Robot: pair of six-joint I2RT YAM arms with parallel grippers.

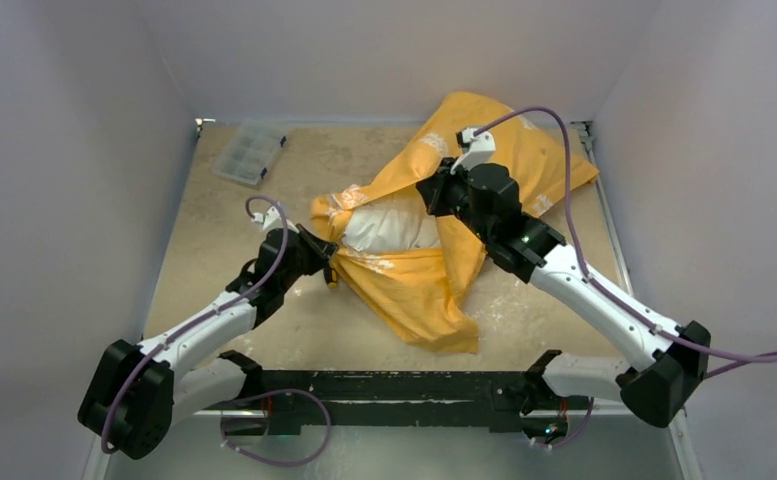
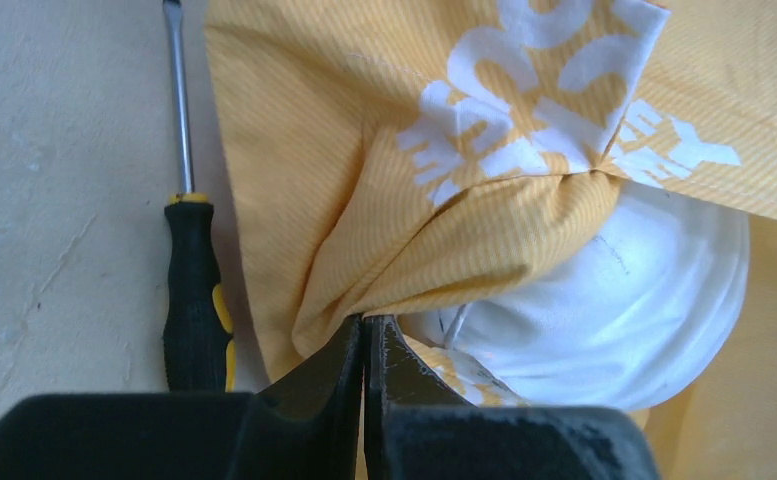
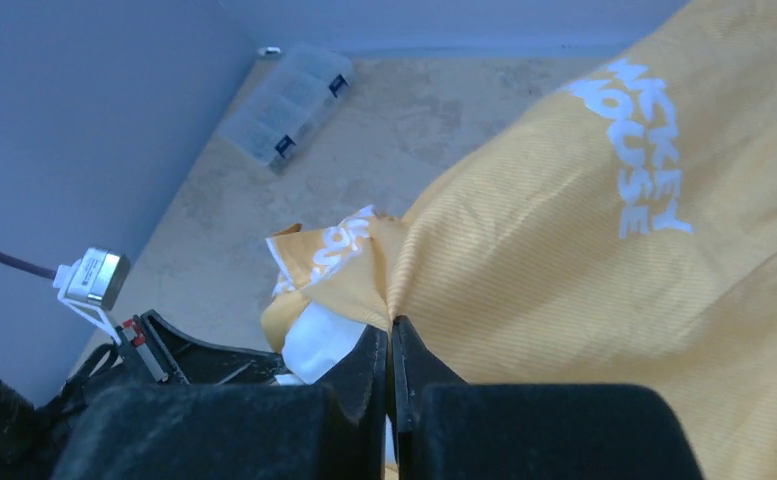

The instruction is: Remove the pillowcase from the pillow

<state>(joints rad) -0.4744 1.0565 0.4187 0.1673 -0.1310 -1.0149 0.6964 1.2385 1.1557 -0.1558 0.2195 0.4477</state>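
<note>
The orange-yellow pillowcase lies bunched across the middle and back right of the table, white lettering on it. Through its open mouth shows part of the white pillow; the rest is inside the cloth. My left gripper is shut on a fold of the pillowcase at the mouth's left edge, the pillow bulging just to its right. My right gripper is shut on a pinch of the pillowcase on the far side of the mouth, with a bit of pillow to the left of its tips.
A clear plastic compartment box sits at the back left of the table, also in the right wrist view. A black-and-yellow screwdriver lies on the table left of the cloth. White walls close in three sides.
</note>
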